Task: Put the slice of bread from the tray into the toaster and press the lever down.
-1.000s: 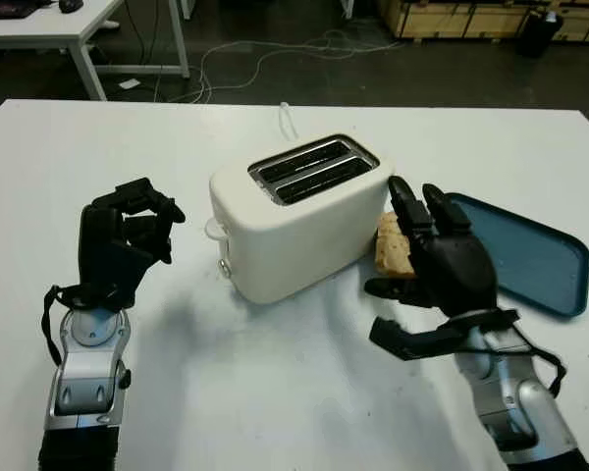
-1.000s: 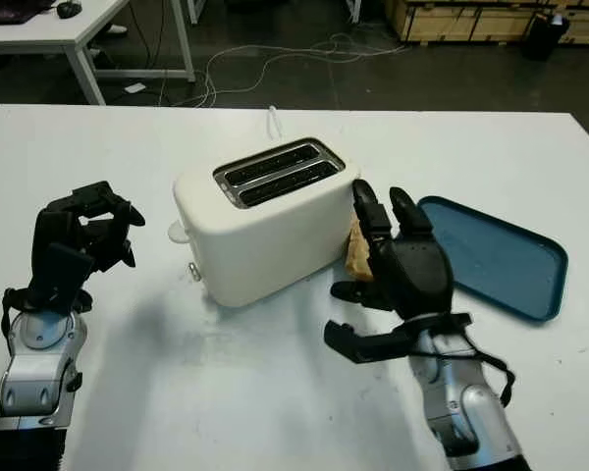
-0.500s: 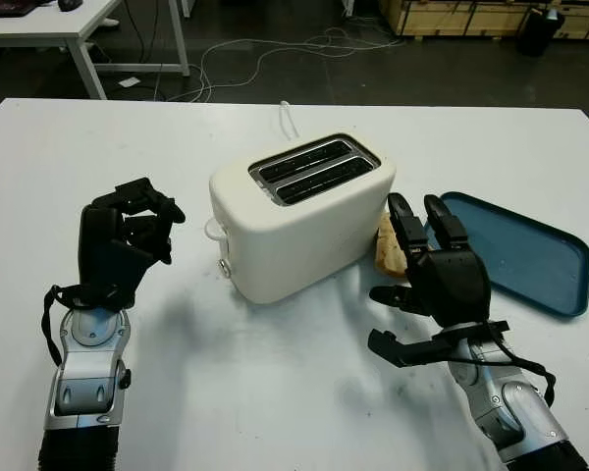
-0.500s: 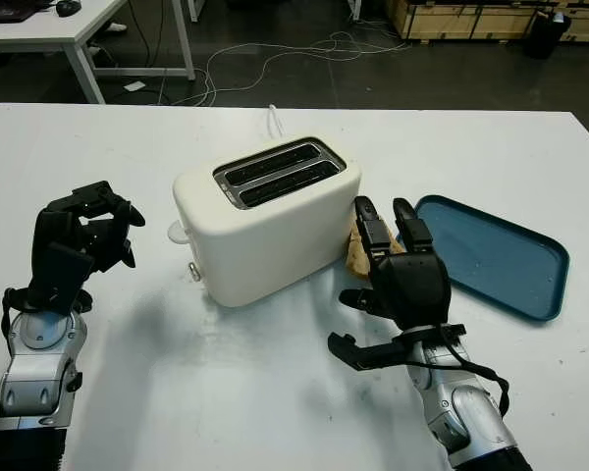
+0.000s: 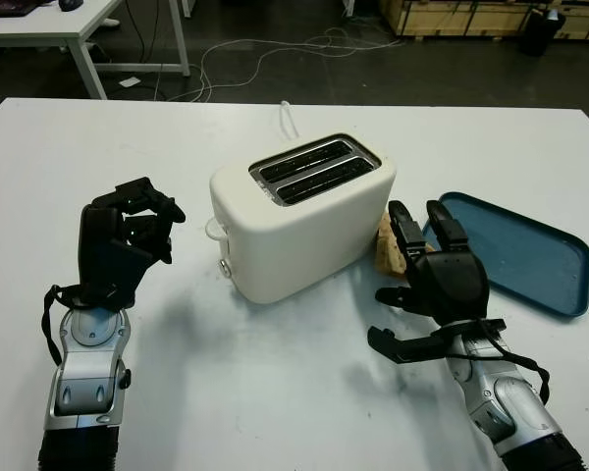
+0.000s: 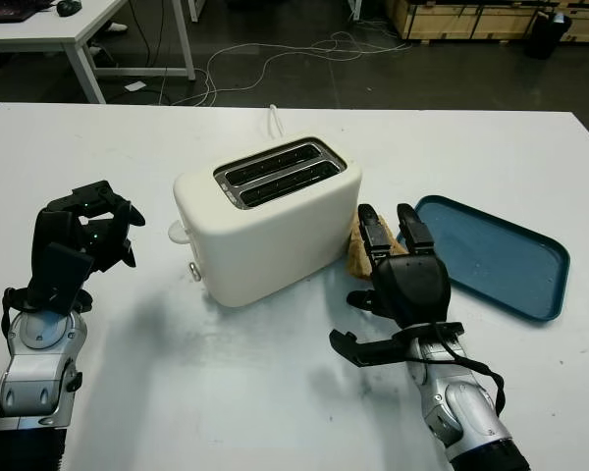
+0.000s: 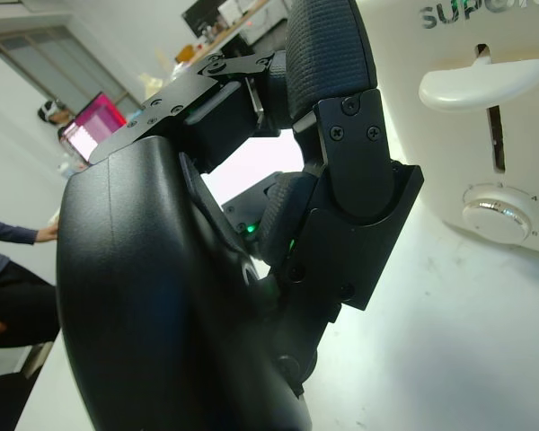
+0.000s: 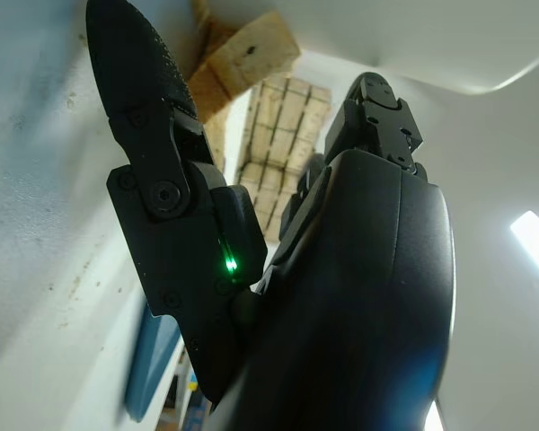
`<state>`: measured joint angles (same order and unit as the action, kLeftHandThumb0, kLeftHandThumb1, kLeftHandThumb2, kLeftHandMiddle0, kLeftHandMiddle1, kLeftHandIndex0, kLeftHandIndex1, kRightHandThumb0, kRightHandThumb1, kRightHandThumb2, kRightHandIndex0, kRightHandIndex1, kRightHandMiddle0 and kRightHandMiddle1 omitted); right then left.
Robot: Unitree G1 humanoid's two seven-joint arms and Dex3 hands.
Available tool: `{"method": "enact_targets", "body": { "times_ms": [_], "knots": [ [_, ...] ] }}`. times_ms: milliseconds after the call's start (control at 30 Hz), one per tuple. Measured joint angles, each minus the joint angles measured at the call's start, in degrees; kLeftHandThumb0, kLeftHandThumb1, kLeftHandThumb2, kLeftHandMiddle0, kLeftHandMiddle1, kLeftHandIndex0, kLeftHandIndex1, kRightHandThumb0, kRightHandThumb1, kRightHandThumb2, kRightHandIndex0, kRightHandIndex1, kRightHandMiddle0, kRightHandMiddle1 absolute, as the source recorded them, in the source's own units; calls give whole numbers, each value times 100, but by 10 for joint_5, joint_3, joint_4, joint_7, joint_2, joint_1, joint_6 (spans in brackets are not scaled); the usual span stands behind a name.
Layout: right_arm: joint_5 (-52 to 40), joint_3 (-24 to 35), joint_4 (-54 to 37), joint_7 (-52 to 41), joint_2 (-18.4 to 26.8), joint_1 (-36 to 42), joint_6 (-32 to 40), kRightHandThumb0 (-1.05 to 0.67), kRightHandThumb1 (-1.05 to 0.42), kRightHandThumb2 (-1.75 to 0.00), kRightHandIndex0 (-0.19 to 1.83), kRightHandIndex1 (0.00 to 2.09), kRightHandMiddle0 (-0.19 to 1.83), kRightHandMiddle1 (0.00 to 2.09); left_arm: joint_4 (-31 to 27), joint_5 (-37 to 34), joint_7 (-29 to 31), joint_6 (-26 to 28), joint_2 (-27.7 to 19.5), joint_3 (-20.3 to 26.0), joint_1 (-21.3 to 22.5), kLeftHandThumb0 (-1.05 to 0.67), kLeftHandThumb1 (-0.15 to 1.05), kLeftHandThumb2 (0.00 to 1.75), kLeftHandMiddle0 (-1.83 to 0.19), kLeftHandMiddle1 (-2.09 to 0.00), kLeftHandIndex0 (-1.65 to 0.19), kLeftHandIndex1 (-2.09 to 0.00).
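While crusty bread point(image 5: 388, 247) leans against the glossy toaster point(image 5: 299, 216): empty, uncurled right hand point(image 5: 440, 285), curled left hand point(image 5: 126, 235).

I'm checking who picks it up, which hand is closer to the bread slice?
Right. The right hand is open just in front of the bread slice; the left hand sits curled to the left of the toaster.

The 2 head cameras look forward and down on the same worktop point(image 5: 275, 392) and toaster point(image 5: 299, 216); each wrist camera sits tight against its own hand.
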<state>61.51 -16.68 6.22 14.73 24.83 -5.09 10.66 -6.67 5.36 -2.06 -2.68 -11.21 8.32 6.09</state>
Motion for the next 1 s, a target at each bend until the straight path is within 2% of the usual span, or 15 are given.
{"method": "enact_targets", "body": {
  "times_ms": [300,467,500,567,600,633,667,700,733,800,867,1000],
  "knots": [
    [0,-12,43,-4,0,-33,15,-86,-92,-1,1,0,4,1,7,0,0,-12,0,0,0,-84,78,62,-141,-138,-122,-142],
    [8,-27,53,2,0,-42,32,-82,-92,-4,13,9,17,8,10,-1,0,-16,0,0,0,-84,77,62,-142,-139,-123,-141],
    [14,-30,55,7,0,-43,37,-80,-92,-5,16,14,21,10,11,-1,0,-19,0,0,0,-84,78,61,-142,-139,-124,-142],
    [29,-38,57,20,0,-45,50,-76,-92,-7,10,76,33,20,15,-2,0,-30,0,0,0,-84,78,61,-142,-140,-124,-142],
    [36,-42,58,29,-1,-45,56,-75,-92,-8,12,97,40,26,15,-2,0,-31,0,0,0,-84,78,61,-142,-140,-124,-142],
    [44,-45,62,44,-1,-45,60,-72,-92,-8,28,142,39,82,15,-2,0,-31,0,0,0,-85,78,61,-142,-140,-124,-142],
    [46,-47,68,62,-1,-45,60,-69,-92,-8,45,158,35,121,15,-3,0,-31,0,0,0,-85,78,61,-142,-139,-124,-142],
    [47,-48,76,84,-1,-45,60,-67,-92,-10,63,166,35,147,15,-3,0,-31,0,0,0,-85,77,61,-142,-139,-123,-142],
    [49,-50,85,108,-1,-46,60,-64,-92,-17,88,171,45,163,15,-3,0,-31,0,0,0,-85,78,61,-142,-139,-123,-141],
    [52,-56,104,158,2,-48,54,-60,-92,-29,111,174,54,172,15,-3,0,-31,0,1,0,-85,78,61,-142,-138,-124,-141],
    [52,-61,112,187,7,-53,43,-58,-92,-40,123,174,60,174,15,-3,0,-31,0,0,0,-85,78,60,-142,-138,-124,-141],
    [50,-66,119,202,13,-57,32,-55,-92,-51,130,175,60,174,15,-4,0,-31,1,1,0,-84,77,60,-143,-137,-124,-140]
  ]
}}
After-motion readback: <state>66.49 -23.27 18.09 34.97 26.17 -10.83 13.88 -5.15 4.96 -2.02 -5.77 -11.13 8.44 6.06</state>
